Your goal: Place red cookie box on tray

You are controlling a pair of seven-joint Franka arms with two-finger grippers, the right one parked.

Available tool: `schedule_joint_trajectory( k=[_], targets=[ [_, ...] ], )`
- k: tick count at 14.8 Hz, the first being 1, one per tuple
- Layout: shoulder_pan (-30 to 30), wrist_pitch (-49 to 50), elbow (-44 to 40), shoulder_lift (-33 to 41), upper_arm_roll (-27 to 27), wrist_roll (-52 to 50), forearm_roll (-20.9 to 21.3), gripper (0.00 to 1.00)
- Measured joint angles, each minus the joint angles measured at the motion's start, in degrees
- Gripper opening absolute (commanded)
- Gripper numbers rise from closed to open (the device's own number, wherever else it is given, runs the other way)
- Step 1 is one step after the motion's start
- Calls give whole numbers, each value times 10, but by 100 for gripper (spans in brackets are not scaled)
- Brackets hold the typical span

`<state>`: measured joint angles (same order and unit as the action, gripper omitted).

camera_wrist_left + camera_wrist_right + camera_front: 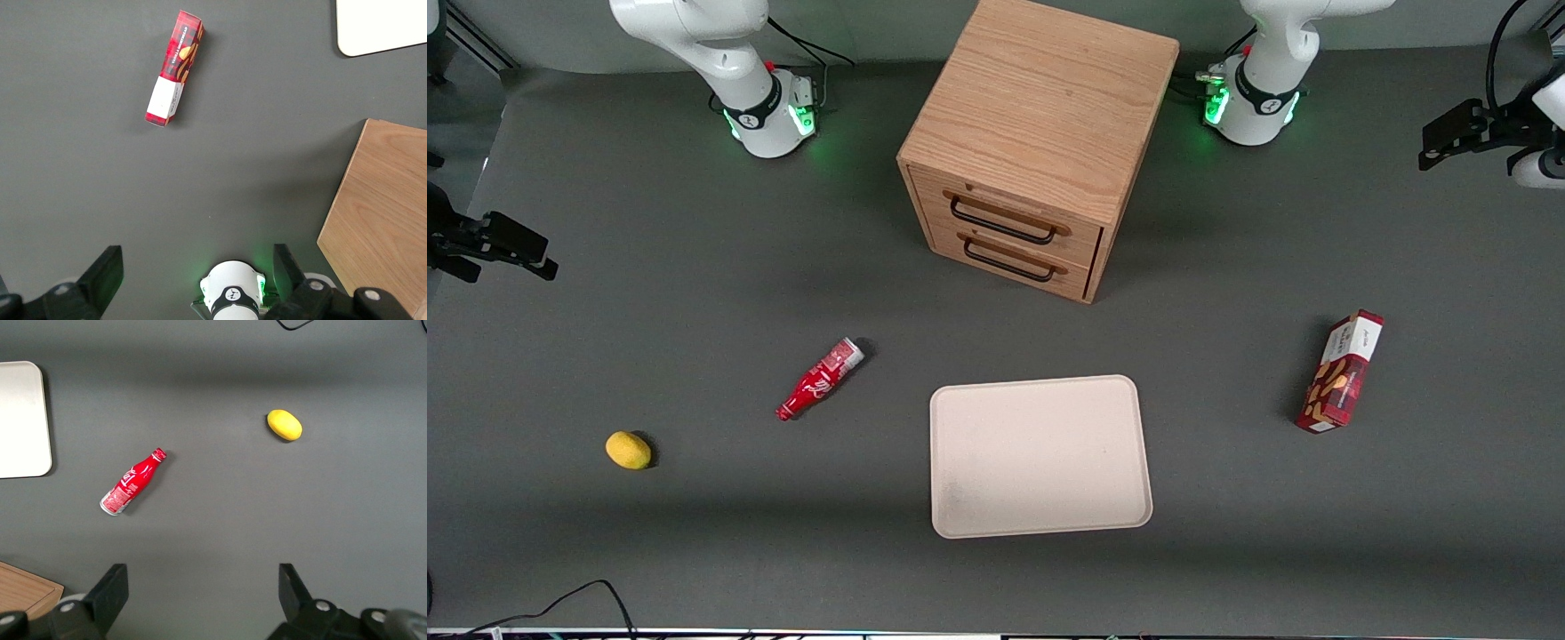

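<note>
The gripper [197,280] is hanging high over the bench [694,293] with its fingers [103,270] spread wide, nothing between them. The red cookie box [1343,373] is lying flat well apart from them, toward the working arm's end from the tray [1040,455], with bare bench all around it.

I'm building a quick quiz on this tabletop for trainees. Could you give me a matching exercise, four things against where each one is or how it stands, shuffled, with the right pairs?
Things:
1. red cookie box
2. tray
3. red bottle
4. hand

Places or states:
A. lying on its side toward the parked arm's end of the table
B. bare, in front of the wooden drawer cabinet
C. open, raised high above the table with nothing in it
D. on the table toward the working arm's end, apart from the tray

Pairs: 1-D, 2-B, 3-A, 4-C
</note>
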<state>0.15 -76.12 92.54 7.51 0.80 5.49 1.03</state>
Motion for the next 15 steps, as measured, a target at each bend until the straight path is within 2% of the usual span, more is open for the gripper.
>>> schedule_joint_trajectory(
  k=[15],
  targets=[
    [-1, 18, -1, 0, -24, 0, 0, 100]
  ],
)
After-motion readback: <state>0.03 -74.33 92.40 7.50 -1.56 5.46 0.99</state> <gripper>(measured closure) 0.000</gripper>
